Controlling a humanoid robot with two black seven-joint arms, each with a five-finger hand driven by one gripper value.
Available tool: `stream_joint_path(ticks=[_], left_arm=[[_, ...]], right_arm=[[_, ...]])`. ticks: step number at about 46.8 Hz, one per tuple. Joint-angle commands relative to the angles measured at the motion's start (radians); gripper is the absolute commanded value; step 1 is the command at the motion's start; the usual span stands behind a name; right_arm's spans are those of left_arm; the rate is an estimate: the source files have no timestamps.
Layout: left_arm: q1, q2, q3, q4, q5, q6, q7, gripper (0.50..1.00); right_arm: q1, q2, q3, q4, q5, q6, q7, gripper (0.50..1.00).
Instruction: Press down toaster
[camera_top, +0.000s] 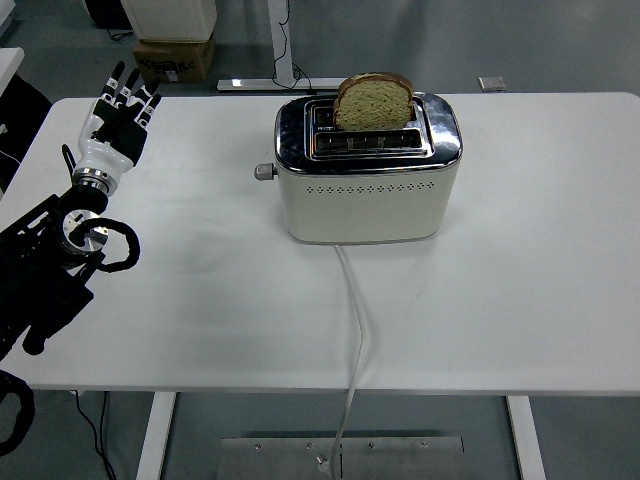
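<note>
White bench (520, 300) on pale legs, grey floor beyond; a cardboard box (175, 57) sits on the floor past the far left corner. Cream toaster (366, 190) with chrome top stands at centre-rear, a bread slice (373, 101) upright in its far slot, lever knob (264, 171) on its left end, white cord (353, 330) trailing off the near edge. Left hand (119, 118) hovers over the bench's far left, fingers extended and loosely apart, holding nothing, well apart from the toaster.

toaster (366, 185) mid-worktop (520, 300) | bread (373, 101) in its rear slot | lever (264, 171) on its left end | cord (353, 330) runs off near edge | left hand (118, 125) far left
</note>
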Motion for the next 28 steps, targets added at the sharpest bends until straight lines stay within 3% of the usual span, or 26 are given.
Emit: stream_joint_path(ticks=[1, 28], left_arm=[[0.001, 0.000, 0.000, -0.001, 0.000, 0.000, 0.000, 1.000], [0.002, 0.006, 0.004, -0.003, 0.005, -0.002, 0.003, 1.000]], right_arm=[[0.000, 0.000, 0.000, 0.000, 0.000, 0.000, 0.000, 1.000], [0.000, 0.000, 0.001, 0.000, -0.001, 0.000, 0.000, 1.000]])
